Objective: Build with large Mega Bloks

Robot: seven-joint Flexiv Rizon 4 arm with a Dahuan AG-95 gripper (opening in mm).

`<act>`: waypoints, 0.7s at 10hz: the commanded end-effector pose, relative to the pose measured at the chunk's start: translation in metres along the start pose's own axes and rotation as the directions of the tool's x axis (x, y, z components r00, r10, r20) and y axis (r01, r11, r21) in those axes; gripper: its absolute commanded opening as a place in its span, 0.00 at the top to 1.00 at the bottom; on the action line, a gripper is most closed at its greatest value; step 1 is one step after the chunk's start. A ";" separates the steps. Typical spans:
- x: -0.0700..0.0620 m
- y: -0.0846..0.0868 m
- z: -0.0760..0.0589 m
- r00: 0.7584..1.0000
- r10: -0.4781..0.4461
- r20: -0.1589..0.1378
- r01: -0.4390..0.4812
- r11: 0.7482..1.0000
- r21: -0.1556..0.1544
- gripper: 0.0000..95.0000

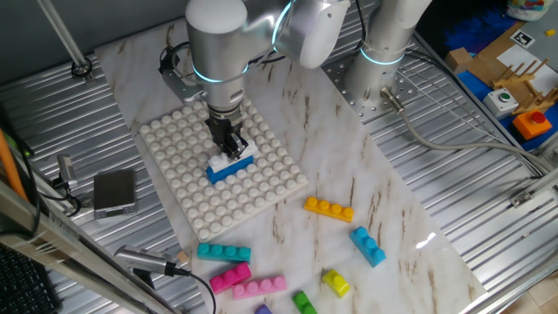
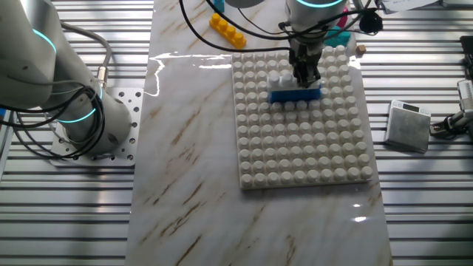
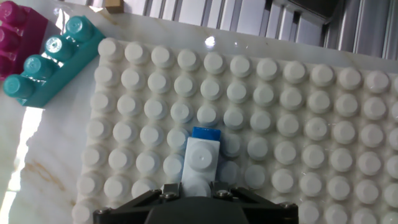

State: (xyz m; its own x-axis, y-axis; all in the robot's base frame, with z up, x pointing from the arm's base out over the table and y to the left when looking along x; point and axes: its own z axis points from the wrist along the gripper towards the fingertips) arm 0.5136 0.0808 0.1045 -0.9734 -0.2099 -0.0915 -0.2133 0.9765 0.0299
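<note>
A white Mega Blok (image 1: 234,155) sits on a blue Mega Blok (image 1: 229,169) near the middle of the white studded baseplate (image 1: 174,139). My gripper (image 1: 229,145) stands straight above them, its fingers down on either side of the white brick and shut on it. In the hand view the white brick (image 3: 202,160) runs up from between the jaws, and the blue one (image 3: 205,132) shows past its far end. In the other fixed view the gripper (image 2: 305,74) is over the blue brick (image 2: 295,94).
Loose bricks lie on the marble in front of the plate: orange (image 1: 329,208), light blue (image 1: 368,245), teal (image 1: 223,253), magenta (image 1: 229,277), pale pink (image 1: 259,287), yellow (image 1: 336,282), green (image 1: 303,303). A grey box (image 1: 114,191) sits left of the plate. The arm's base (image 1: 375,78) is at the back.
</note>
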 end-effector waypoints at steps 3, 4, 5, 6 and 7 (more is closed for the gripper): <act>-0.002 -0.001 0.000 1.000 0.000 -0.002 0.000 1.000 -0.002 1.00; -0.003 -0.001 0.000 1.000 0.000 -0.001 -0.001 1.000 -0.002 1.00; -0.003 -0.001 0.001 1.000 0.002 0.000 -0.002 1.000 -0.003 1.00; -0.003 -0.001 0.002 1.000 0.003 0.000 -0.003 1.000 -0.002 1.00; -0.003 -0.001 0.003 1.000 0.004 0.001 -0.004 1.000 -0.003 1.00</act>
State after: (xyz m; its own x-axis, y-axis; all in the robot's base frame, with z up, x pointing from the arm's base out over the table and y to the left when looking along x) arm 0.5171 0.0802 0.1020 -0.9744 -0.2049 -0.0922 -0.2086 0.9774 0.0328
